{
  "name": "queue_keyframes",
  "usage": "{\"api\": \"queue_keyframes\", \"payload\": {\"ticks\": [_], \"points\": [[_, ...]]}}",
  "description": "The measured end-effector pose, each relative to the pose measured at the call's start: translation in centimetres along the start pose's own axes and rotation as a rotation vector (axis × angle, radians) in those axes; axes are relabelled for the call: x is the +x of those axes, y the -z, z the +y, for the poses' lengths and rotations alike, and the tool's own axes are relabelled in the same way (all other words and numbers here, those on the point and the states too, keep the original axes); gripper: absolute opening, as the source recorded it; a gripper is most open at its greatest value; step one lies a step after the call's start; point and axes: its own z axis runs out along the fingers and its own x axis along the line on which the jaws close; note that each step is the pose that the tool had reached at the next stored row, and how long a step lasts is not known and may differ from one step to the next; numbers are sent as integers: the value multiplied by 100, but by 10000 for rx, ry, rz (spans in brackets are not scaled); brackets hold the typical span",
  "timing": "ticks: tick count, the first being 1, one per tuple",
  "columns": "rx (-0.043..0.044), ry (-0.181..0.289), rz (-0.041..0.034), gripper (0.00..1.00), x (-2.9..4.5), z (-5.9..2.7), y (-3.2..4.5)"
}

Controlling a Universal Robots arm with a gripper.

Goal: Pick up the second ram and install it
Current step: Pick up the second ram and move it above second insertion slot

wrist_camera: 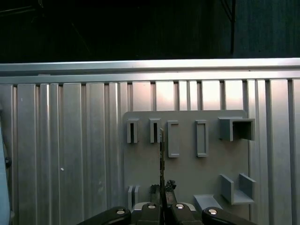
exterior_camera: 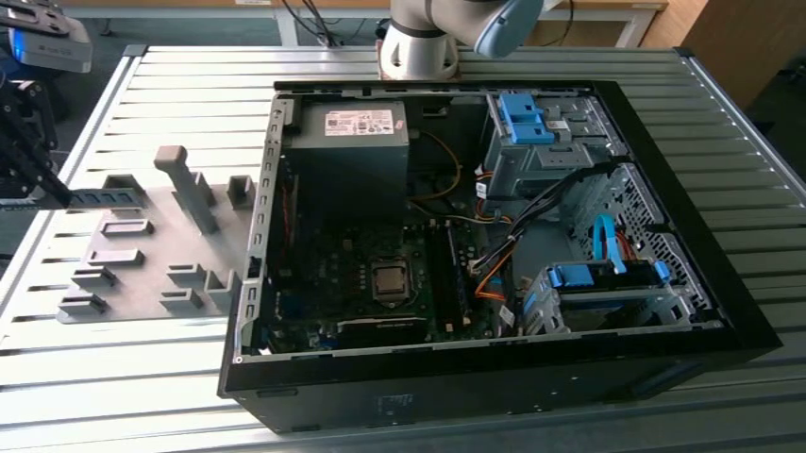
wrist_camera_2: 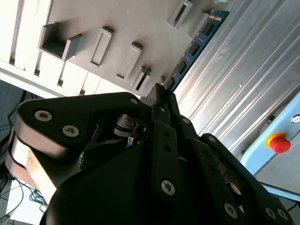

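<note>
The second ram [exterior_camera: 104,198] is a thin blue stick with black chips, held above the exterior view's left end of the grey holder plate [exterior_camera: 139,274]. My black gripper [exterior_camera: 59,196] is shut on the middle of it, near the exterior view's left edge. In the second wrist view the ram [wrist_camera_2: 194,44] runs out from my gripper [wrist_camera_2: 159,91] across the plate [wrist_camera_2: 117,23]. The first wrist view shows the ram [wrist_camera: 162,154] edge-on above the plate [wrist_camera: 187,168], clamped in my gripper [wrist_camera: 162,199]. The open computer case [exterior_camera: 705,330] lies on the exterior view's right, with the motherboard [exterior_camera: 353,283] exposed.
The holder plate carries several upright slots and a tall grey post [exterior_camera: 189,189]. Inside the case are a power supply [exterior_camera: 353,142], blue drive-bay latches [exterior_camera: 523,118] and orange cables [exterior_camera: 492,264]. A red stop button [wrist_camera_2: 280,143] sits beyond the ribbed table [exterior_camera: 164,377].
</note>
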Motion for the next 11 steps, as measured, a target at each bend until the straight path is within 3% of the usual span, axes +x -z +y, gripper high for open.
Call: {"api": "queue_keyframes", "payload": {"ticks": [11], "points": [[-1, 0, 1, 14, -1, 0, 116]]}}
